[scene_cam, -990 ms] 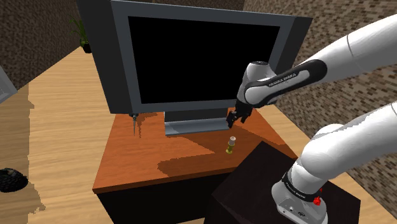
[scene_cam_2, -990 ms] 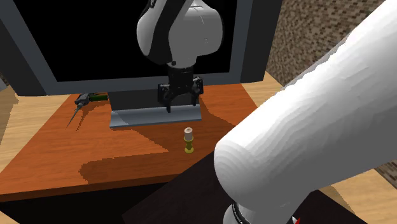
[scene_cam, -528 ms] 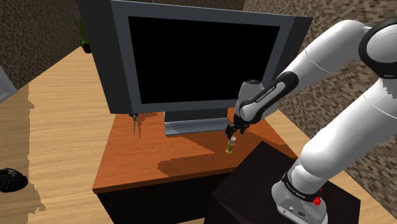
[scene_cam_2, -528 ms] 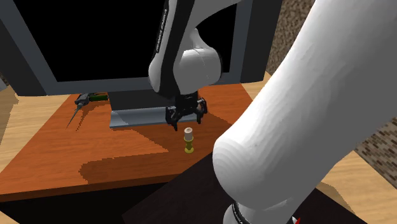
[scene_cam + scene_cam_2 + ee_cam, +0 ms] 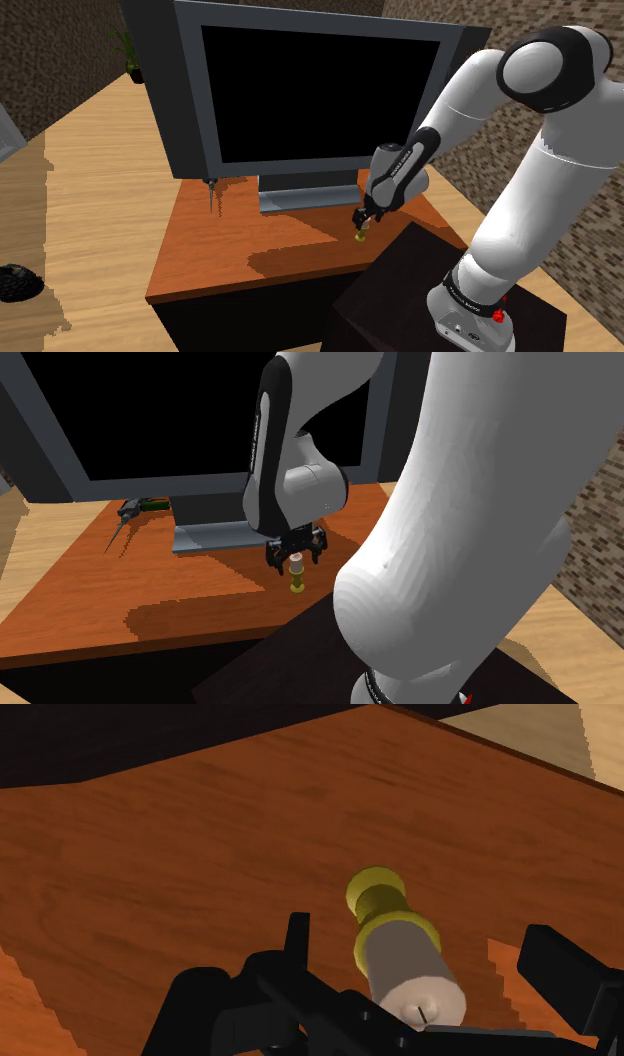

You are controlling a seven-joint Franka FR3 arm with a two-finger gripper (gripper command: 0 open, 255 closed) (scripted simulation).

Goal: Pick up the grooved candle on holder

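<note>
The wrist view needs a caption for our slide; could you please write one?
Open gripper poised around the pale candle on its yellow holder, standing on a reddish-brown wooden table.

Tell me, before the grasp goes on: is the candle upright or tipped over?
Upright: in the second exterior view the candle stands vertically on its yellow holder on the table.

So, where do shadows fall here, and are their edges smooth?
Shoulder view: a darker shadow with a stair-stepped edge crosses the front of the reddish-brown wooden table. Second exterior view: that jagged band runs camera-side of the small grey candle on a yellow holder. Wrist view: stepped lighter patches on the wood flank the candle.
</note>
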